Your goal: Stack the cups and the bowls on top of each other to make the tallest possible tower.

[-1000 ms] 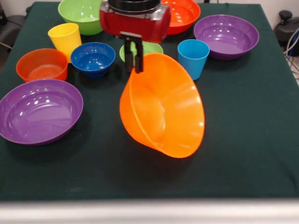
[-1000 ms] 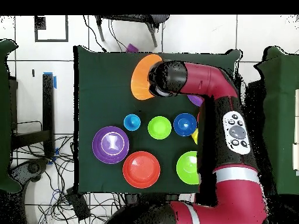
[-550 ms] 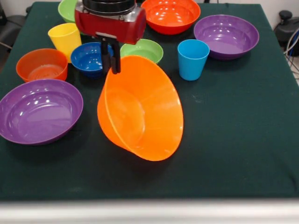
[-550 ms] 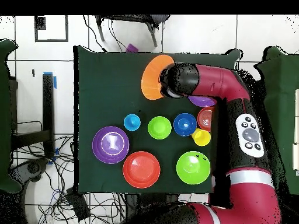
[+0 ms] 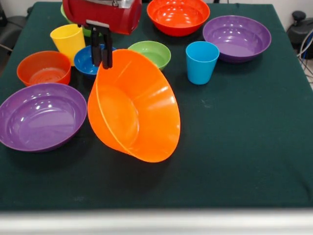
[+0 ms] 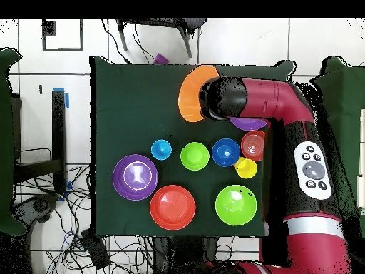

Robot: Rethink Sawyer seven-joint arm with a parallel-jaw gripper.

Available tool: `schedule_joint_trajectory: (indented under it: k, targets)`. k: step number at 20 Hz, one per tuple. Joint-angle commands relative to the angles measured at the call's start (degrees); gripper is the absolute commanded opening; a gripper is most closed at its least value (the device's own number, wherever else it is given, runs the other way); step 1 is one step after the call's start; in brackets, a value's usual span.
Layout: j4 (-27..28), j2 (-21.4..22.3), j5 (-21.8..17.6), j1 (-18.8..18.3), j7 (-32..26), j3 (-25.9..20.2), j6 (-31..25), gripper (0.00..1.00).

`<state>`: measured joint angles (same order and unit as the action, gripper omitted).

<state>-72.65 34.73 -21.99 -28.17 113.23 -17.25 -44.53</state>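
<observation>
My gripper is shut on the upper rim of the big orange bowl, which hangs tilted on its side with its opening facing the front right. From above, the orange bowl sticks out from under the arm's head, which hides the gripper. Just behind the gripper sits the small dark blue bowl, partly covered. The yellow cup stands at the back left. The light blue cup stands right of the small green bowl. No tower stands.
A purple bowl lies close to the left of the orange bowl, with a small red-orange bowl behind it. Another purple bowl and a large red-orange bowl sit at the back right. A green bowl shows from above.
The gripper has carried the tilted orange bowl leftward in the front view, toward the purple bowl, uncovering the small green bowl. The other bowls and cups have stayed put.
</observation>
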Motion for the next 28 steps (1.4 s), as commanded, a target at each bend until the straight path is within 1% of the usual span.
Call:
schedule_joint_trajectory:
  k: [1,5,8,13,17,18,21,26,28]
  targets:
    - [-4.72,1.86,-5.47,1.18,-16.79,-5.34,0.53,0.00]
    - [-6.90,3.52,-7.48,2.48,-14.31,-4.97,2.67,0.00]
    - [-7.47,4.44,-9.18,4.45,-11.94,-4.19,3.38,0.00]
    - [-8.67,5.52,-13.69,8.04,-7.96,-1.87,6.56,0.00]
    - [-8.86,5.11,-17.26,9.20,-6.63,-0.40,9.60,0.00]
    - [-7.62,4.57,-18.10,9.26,-7.13,-0.37,9.65,0.00]
    - [-6.90,4.64,-20.85,9.91,-7.04,0.64,11.47,0.00]
    - [-4.91,3.75,-22.89,10.96,-5.05,1.50,12.93,0.00]
    - [-3.35,3.02,-23.22,10.95,-5.30,1.23,12.68,0.00]
